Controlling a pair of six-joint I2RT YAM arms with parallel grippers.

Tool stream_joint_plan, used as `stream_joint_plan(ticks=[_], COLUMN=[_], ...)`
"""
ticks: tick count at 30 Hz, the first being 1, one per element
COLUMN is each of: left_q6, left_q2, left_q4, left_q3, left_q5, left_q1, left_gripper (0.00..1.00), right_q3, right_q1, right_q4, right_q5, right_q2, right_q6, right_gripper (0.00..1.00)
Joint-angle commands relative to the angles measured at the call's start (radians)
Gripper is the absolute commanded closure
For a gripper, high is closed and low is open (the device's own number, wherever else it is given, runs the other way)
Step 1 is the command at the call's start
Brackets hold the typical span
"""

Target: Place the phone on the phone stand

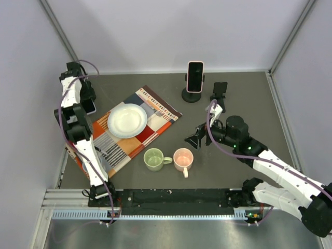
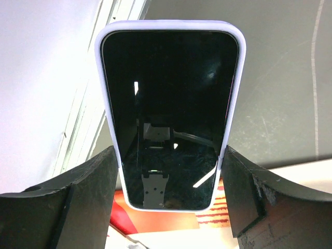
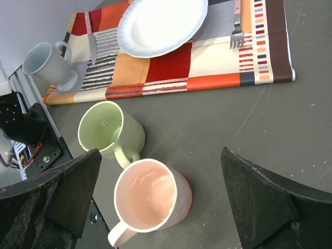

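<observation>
The left pincer (image 2: 169, 158) grips the lilac-cased phone (image 2: 168, 98) by its long edges, at the desk's (image 1: 249, 104) 10 o'clock edge. The black phone stand (image 1: 220, 92) sits at 1 o'clock. The right pincer (image 3: 160, 161) is spread wide, pointing toward the pink mug (image 3: 150, 199).

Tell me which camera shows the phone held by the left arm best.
Left wrist: the phone fills the frame, screen facing the camera, clamped in the left hand. Top external shows only a small, partly hidden piece of the phone. Right wrist doesn't show it.
</observation>
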State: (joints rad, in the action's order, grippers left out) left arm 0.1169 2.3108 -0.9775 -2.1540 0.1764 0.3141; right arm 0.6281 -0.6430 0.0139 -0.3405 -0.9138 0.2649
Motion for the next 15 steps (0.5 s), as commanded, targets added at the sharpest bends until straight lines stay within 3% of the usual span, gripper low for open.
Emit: stream_joint_plan(ticks=[1, 6, 15], left_q6=[0.032, 0.047, 0.020], left_q2=[-0.159, -0.246, -0.471], left_q4=[0.052, 0.089, 0.198], left_q3=[-0.030, 0.020, 0.207], left_q5=[-0.024, -0.095, -0.169], left_q1=[-0.010, -0.032, -0.200], left_gripper=[1.00, 1.00, 1.00], right_q3=[0.036, 0.047, 0.073], right_q1=[0.012, 0.017, 0.017], right_q4=[0.026, 0.003, -0.042], right_q5=[0.006, 0.027, 0.069], right_q2=[-0.007, -0.007, -0.007], right_q6=[0.008, 0.004, -0.009], right_gripper=[0.01, 0.01, 0.01])
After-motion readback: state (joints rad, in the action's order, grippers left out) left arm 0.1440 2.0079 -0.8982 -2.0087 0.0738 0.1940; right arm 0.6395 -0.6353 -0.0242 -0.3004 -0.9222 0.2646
